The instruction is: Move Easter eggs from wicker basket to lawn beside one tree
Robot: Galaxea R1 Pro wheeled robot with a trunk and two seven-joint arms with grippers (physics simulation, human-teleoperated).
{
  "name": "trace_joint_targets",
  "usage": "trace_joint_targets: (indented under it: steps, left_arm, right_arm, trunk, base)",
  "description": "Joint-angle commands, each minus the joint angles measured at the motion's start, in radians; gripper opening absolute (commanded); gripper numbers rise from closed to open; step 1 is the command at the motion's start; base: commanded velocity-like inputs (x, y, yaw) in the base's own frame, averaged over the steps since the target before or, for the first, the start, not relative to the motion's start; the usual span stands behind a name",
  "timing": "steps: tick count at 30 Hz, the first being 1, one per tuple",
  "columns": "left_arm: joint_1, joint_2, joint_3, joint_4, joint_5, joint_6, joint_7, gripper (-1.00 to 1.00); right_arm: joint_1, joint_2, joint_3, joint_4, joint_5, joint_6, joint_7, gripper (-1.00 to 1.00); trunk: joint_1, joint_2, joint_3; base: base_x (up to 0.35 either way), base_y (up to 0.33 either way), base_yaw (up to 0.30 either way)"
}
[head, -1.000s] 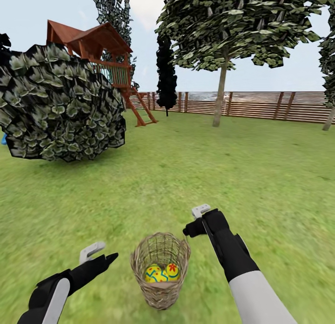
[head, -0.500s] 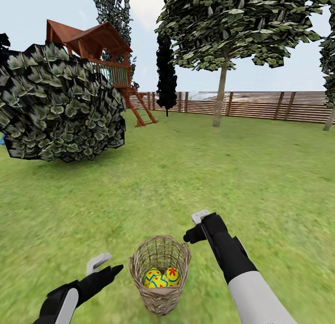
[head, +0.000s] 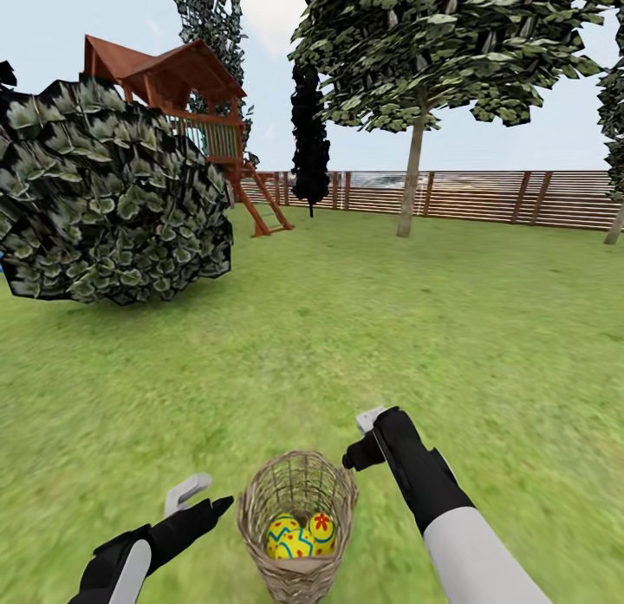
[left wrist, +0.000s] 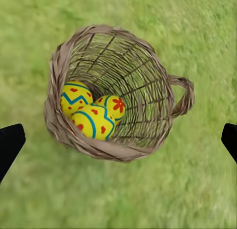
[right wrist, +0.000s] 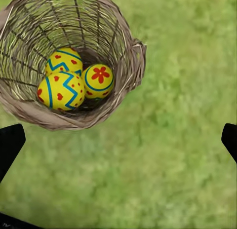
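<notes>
Both pincers are spread wide and hold nothing. Between the left gripper (head: 198,493) and the right gripper (head: 364,435) stands the wicker basket (head: 297,524) on the lawn (head: 451,327), with the three Easter eggs (left wrist: 94,110) lying together at its bottom. To do it well, I think one pincer should go straight down inside the rim and close on the top egg only. Both arms reach forward and low, one on each side of the basket.

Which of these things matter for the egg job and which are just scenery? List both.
Job:
- three Easter eggs, all in the basket
- wicker basket
- lawn
- pale-trunked tree by the fence
- left gripper and right gripper, either side of the basket, both open

Scenery:
- big leafy bush
- wooden playset
- slat fence
- dark cypress
</notes>
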Motion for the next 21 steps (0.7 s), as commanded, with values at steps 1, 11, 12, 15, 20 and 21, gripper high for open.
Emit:
trace_joint_targets:
  steps: [1,11,12,15,20,21]
  left_arm:
    - [-0.001,-0.001,0.004,0.000,-0.001,0.006,-0.006,1.00]
    - [-0.001,-0.001,0.002,0.002,-0.001,0.006,-0.004,1.00]
    - [-0.001,-0.001,0.002,0.002,-0.002,0.006,-0.004,1.00]
    - [-0.001,-0.001,0.002,0.004,-0.003,0.005,-0.004,1.00]
    - [-0.001,-0.001,0.002,0.009,-0.006,0.005,-0.004,1.00]
    - [-0.001,-0.001,0.002,0.010,-0.005,0.005,-0.004,1.00]
  right_arm:
    - [-0.001,0.000,0.001,0.008,0.011,0.002,0.009,1.00]
    - [-0.001,0.000,0.002,0.066,0.010,-0.002,0.010,1.00]
    - [-0.001,0.000,0.002,0.068,0.010,-0.002,0.010,1.00]
    - [-0.001,0.000,0.001,0.075,0.010,-0.002,0.010,1.00]
    - [-0.001,0.000,0.001,0.110,0.009,-0.004,0.011,1.00]
    - [-0.001,0.000,0.000,0.122,0.009,-0.008,0.011,1.00]
  trunk:
    - [0.001,-0.001,-0.001]
    - [0.001,-0.001,-0.001]
    - [0.001,-0.001,-0.001]
    - [0.001,-0.001,-0.001]
    - [0.001,-0.001,-0.001]
    - [0.001,-0.001,-0.001]
  base:
    - [0.326,0.000,0.000]
    - [0.337,0.000,0.000]
    - [0.340,0.000,0.000]
    - [0.340,0.000,0.000]
    - [0.341,0.000,0.000]
    - [0.318,0.000,0.000]
